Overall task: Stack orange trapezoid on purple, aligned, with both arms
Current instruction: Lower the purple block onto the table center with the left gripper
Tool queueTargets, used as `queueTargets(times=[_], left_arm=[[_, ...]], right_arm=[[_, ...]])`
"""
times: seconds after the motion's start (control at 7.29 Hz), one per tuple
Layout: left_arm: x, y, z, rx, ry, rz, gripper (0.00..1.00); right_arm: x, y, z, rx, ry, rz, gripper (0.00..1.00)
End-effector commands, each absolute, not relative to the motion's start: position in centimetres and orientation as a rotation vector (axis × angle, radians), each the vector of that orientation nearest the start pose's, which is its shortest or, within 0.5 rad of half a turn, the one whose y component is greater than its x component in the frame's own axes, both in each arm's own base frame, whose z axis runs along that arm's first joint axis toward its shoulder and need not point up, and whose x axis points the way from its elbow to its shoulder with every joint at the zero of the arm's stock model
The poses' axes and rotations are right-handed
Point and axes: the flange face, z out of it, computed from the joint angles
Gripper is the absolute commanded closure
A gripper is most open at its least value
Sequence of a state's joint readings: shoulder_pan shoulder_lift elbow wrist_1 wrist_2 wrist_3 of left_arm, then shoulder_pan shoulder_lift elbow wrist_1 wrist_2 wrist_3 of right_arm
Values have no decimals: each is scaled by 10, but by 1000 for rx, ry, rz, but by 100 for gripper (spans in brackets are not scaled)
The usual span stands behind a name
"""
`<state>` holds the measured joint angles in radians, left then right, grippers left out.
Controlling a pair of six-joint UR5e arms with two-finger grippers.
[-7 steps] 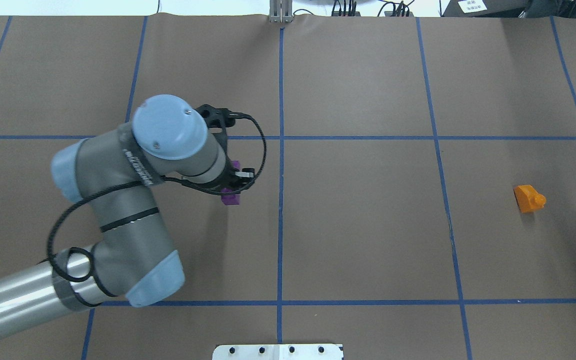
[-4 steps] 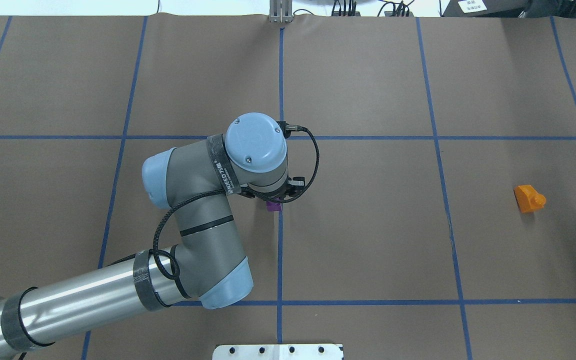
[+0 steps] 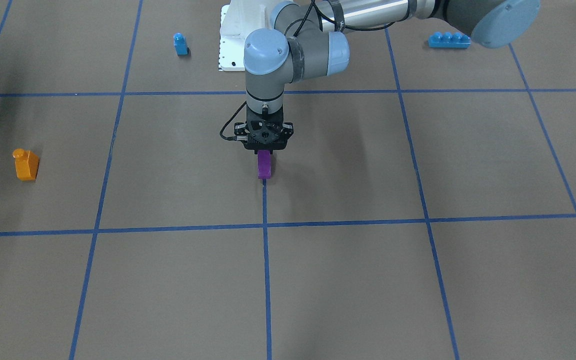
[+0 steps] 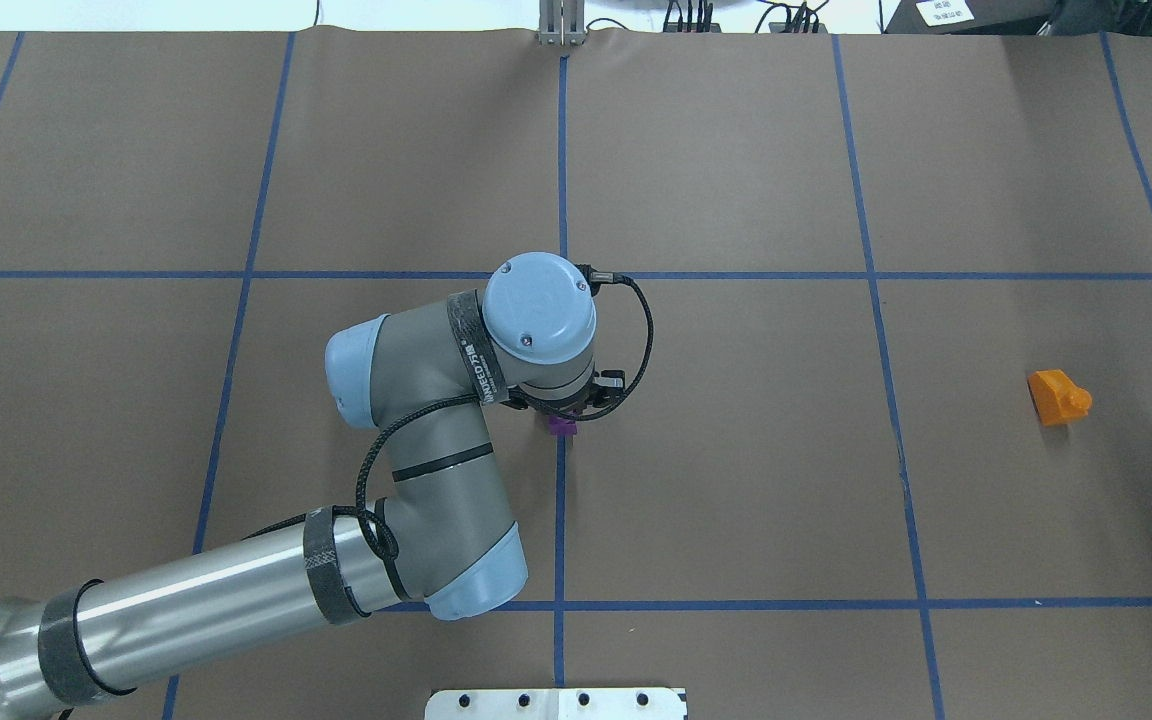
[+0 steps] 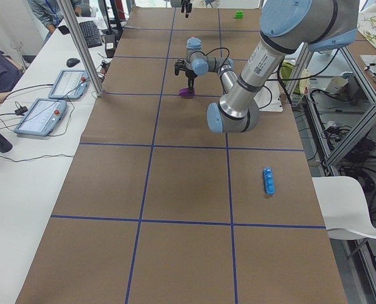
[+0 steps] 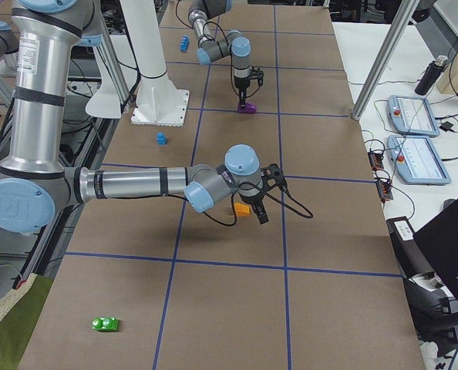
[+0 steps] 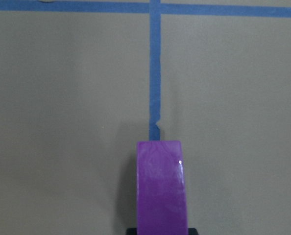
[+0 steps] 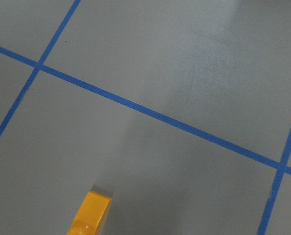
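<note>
Orange trapezoid (image 4: 1058, 397) lies free at 3 o'clock on the worktop (image 4: 736, 500), with the right claw (image 6: 264, 205) hanging near it; it is fully open. Farther, at centre, the left claw (image 3: 264, 152) is closed on the purple (image 3: 264, 166), low over the tape (image 3: 265, 200). All stacking is left.

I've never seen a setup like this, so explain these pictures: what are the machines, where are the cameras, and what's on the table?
These are two robot arms at a brown table. One camera faces the robot, one looks down from behind it, two watch from the table's ends, and one sits on each wrist. The left arm's fingers grip a purple block mid-table. The right arm's end is near an orange block. A small blue block, a long blue brick and a green piece lie elsewhere.
</note>
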<state>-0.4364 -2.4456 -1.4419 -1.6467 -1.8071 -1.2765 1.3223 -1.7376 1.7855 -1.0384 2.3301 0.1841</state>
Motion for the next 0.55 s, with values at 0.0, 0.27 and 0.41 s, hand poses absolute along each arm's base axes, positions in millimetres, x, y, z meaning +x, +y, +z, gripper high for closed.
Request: queueTargets(times=[0.0,0.27,0.41], left_arm=[[637,-418,163,85,841,-32,100],[638,-419,166,86,836,-26,100],[639,-419,166,86,836,-26,97]], right_arm=[[-47,-447,568,382,-841,-281,0],[-47,-447,568,380,-841,-280,0],[-47,-447,568,382,-841,-281,0]])
